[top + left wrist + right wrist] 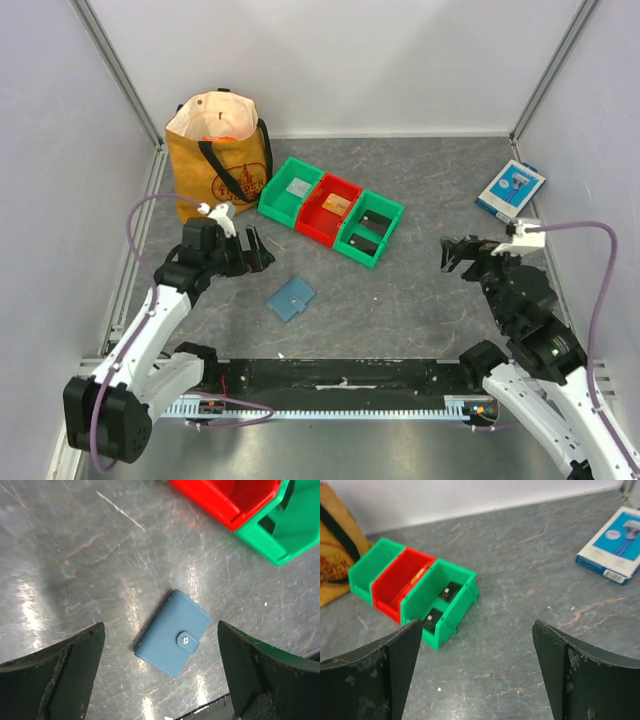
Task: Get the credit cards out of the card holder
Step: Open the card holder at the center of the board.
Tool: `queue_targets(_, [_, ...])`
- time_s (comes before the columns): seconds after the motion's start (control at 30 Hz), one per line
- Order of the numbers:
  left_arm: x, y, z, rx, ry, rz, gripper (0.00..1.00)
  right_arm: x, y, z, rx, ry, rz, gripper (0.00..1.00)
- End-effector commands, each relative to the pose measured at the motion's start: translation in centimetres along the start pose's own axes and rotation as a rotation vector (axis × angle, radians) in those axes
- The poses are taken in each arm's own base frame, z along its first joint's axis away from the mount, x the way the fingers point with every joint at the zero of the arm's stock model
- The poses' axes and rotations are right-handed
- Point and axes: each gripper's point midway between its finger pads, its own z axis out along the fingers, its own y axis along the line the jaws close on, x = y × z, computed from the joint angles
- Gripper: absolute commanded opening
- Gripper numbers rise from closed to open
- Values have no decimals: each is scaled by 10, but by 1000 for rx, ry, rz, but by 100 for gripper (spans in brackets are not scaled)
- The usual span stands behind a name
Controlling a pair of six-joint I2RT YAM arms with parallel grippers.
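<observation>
Starting on the small flat dusty-blue snap-tab card holder point(172, 633): it lies shut on the grey marbled tabletop point(420, 300), near the front edge and a little in front of the row of green and red plastic bins point(331, 211). The credit cards aren't visible, presumably inside. Left gripper point(262, 252) hovers behind and to the left of it, jaws spread wide and empty. Right gripper point(448, 256) is well off to the right, also spread and empty. Suggest the left pins the half away from the snap tab point(187, 641) while the right peels the tab up. Unpinned, it'll likely slide.
</observation>
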Motion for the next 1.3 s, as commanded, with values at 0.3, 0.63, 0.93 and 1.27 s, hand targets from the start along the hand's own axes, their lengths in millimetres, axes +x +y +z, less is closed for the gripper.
queue_targets(0.3, [76, -28, 45, -17, 257, -13, 93, 90, 94, 12, -442, 417, 54, 92])
queue_targets(0.63, [94, -19, 62, -26, 245, -76, 90, 134, 110, 2, -534, 548, 153, 85])
queue_targets(0.93, [129, -53, 49, 155, 312, -204, 77, 158, 129, -4, -576, 614, 240, 83])
queue_targets(1.27, [140, -53, 42, 143, 204, -326, 72, 202, 166, -11, -565, 719, 160, 82])
